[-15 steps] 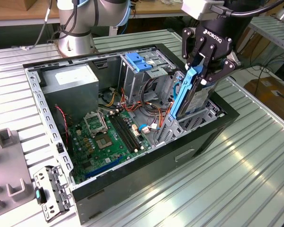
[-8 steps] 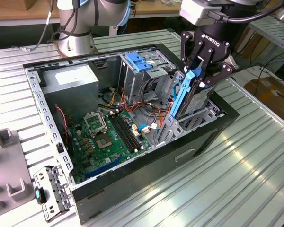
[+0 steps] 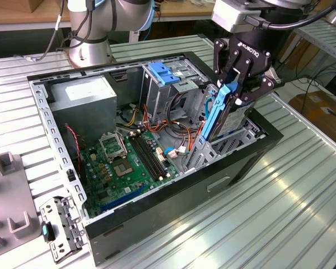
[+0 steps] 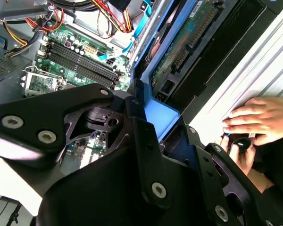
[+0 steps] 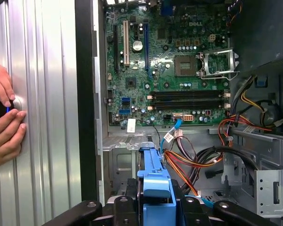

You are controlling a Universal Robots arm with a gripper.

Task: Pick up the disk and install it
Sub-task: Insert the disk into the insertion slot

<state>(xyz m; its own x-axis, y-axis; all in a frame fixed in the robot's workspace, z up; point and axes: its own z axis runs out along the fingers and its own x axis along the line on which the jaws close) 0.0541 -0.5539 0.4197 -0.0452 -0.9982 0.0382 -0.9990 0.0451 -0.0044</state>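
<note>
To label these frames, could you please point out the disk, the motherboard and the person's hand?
Disk (image 3: 215,115), exterior view, on its blue side rail.
Motherboard (image 3: 115,185), exterior view, on its green surface.
Hand (image 4: 262,115), second wrist view, on its back.

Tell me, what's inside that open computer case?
A green motherboard, a grey power-supply box, coloured cables and a metal drive cage. The gripper holds the disk on edge at that cage, hiding the bay below it.

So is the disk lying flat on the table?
No, the gripper holds the disk upright, dipping into the open computer case.
</note>
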